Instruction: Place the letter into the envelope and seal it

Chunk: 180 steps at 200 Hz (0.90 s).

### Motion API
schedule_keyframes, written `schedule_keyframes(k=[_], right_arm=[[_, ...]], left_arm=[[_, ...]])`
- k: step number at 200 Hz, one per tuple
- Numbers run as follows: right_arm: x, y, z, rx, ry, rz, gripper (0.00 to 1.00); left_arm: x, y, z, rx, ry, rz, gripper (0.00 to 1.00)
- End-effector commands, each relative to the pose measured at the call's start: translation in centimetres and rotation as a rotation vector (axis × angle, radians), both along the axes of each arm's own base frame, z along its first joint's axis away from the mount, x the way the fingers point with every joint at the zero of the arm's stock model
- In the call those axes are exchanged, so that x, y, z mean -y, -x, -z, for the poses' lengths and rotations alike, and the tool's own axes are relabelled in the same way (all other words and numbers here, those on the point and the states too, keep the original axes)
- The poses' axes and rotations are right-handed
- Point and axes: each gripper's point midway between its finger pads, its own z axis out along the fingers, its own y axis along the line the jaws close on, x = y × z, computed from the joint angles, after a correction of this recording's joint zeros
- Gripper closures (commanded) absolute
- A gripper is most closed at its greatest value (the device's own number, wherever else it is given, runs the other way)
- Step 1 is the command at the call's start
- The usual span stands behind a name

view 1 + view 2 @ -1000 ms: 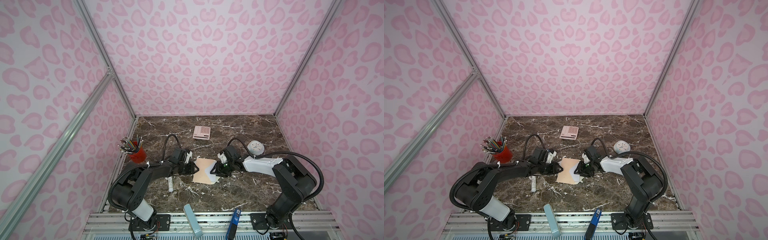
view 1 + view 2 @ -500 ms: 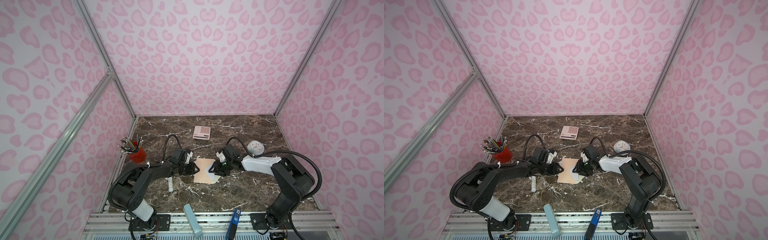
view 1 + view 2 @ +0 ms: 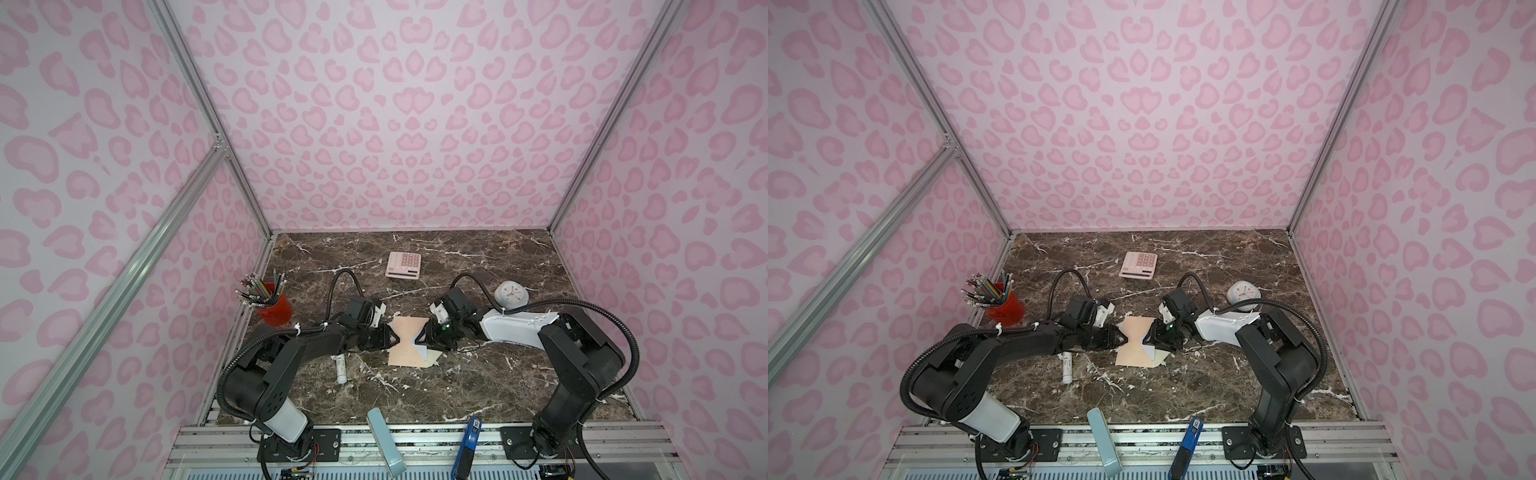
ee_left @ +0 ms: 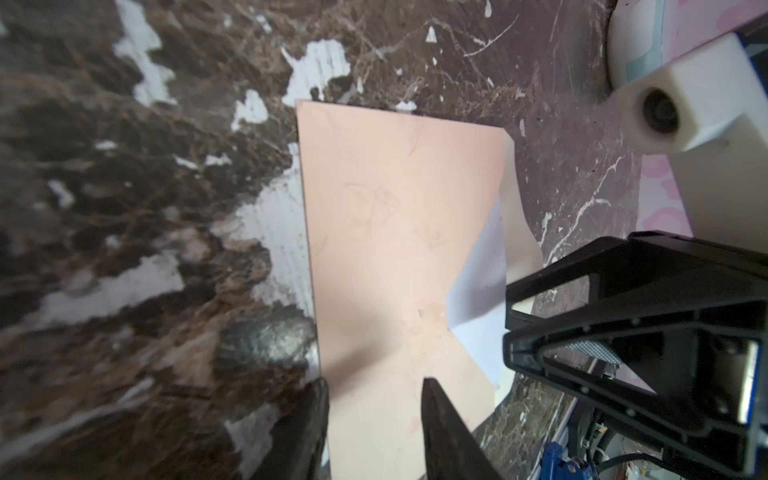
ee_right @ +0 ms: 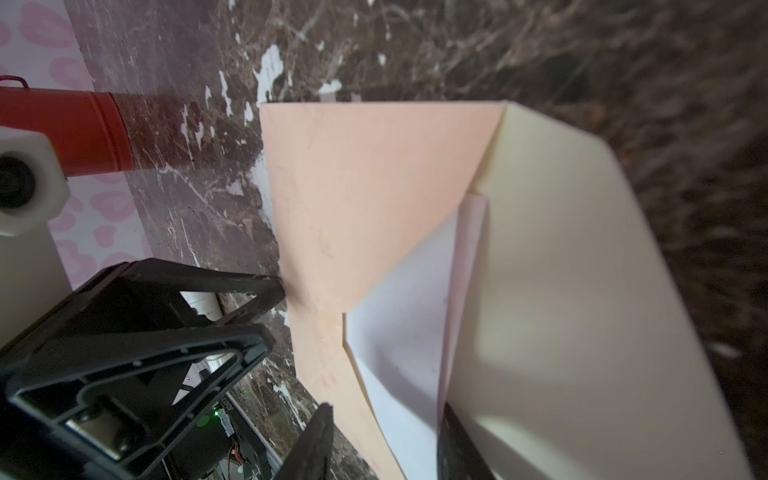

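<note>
The peach envelope (image 3: 409, 347) lies flat on the marble in the middle, seen in both top views. Its cream flap (image 5: 561, 291) stands open and raised at the near right. The white letter (image 5: 407, 316) shows in the envelope's mouth, partly under the peach front. My left gripper (image 3: 394, 340) reaches in from the left. In the left wrist view its jaws (image 4: 374, 399) stand apart over the envelope's (image 4: 395, 228) left edge. My right gripper (image 3: 419, 340) comes from the right, and its open jaws (image 5: 384, 432) straddle the mouth edge and the letter.
A pink calculator (image 3: 403, 266) lies at the back. A white clock (image 3: 512, 294) stands behind the right arm, and a red pencil cup (image 3: 274, 309) at the left. A white tube (image 3: 340, 368) lies near the left arm. A pale blue case (image 3: 384, 440) and a blue tool (image 3: 469, 440) rest on the front rail.
My right gripper has edged left onto the envelope's right side, its jaws a touch wider. The left gripper has stayed put, and the envelope has turned slightly.
</note>
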Motion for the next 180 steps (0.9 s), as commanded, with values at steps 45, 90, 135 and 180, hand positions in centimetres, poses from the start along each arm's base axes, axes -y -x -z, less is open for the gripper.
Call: schedule_keyframes(k=[45,90,135,180], right_arm=[[-0.9,-0.4,-0.1,0.010,-0.012,-0.003,0.57],[-1.3,-0.5,0.0,0.009,-0.012,-0.009,0.57],[-1.5,-0.5,0.2,0.009,-0.005,-0.017,0.55],[-1.4,-0.6,0.3,0.012,0.015,-0.030,0.54]], left_arm=[[0.4,0.0,-0.1,0.004,0.013,0.006,0.60],[0.4,0.0,-0.3,0.005,0.017,0.007,0.60],[0.5,0.0,-0.3,0.008,0.018,0.010,0.60],[0.6,0.0,-0.2,0.008,0.018,0.013,0.60]])
